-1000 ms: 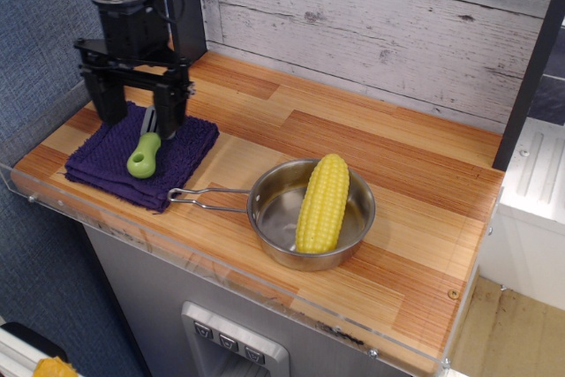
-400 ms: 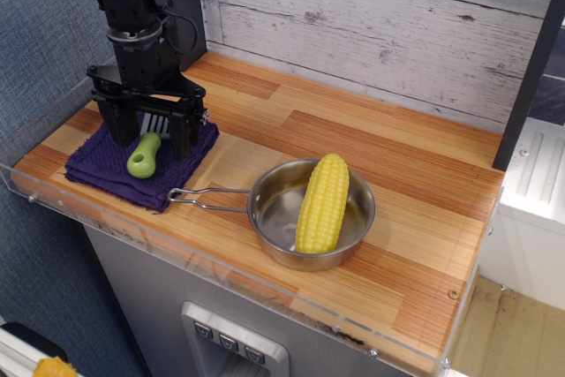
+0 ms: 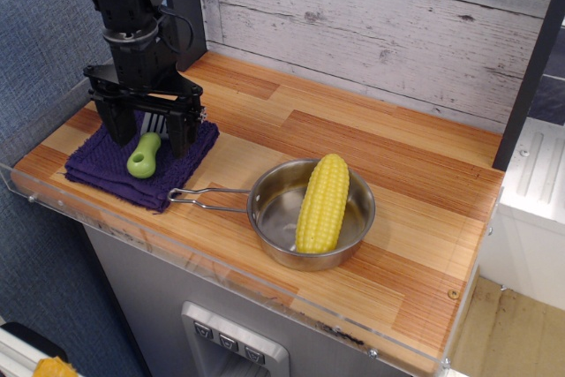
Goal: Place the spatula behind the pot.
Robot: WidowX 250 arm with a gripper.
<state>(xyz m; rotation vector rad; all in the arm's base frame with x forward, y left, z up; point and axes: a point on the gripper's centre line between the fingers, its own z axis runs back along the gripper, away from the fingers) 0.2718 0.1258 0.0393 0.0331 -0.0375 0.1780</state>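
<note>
The spatula (image 3: 144, 154) lies on a folded purple towel (image 3: 115, 169) at the left end of the wooden countertop (image 3: 415, 183). Its lime-green handle points toward the front edge; the grey slotted blade runs back under the robot's tool and is mostly hidden, with only a few slots showing between the black fingers. The black gripper (image 3: 146, 134) stands upright over it, its two fingers spread wide, one on each side of the spatula. Their tips come down to the towel or close to it, but whether they touch the cloth or the handle is hard to tell. The arm above is cut off by the top of the frame.

The pot (image 3: 311, 214) sits well apart to the right, near the front of the countertop, its thin wire-loop handle reaching left until its end lies just beside the towel's corner. A yellow corn cob (image 3: 323, 201) rests tilted inside the pot, its tip over the far rim, hiding part of the steel bottom. Behind the pot the counter runs back to a whitewashed plank wall (image 3: 380, 15). A clear acrylic guard (image 3: 221, 262) edges the front.
</note>
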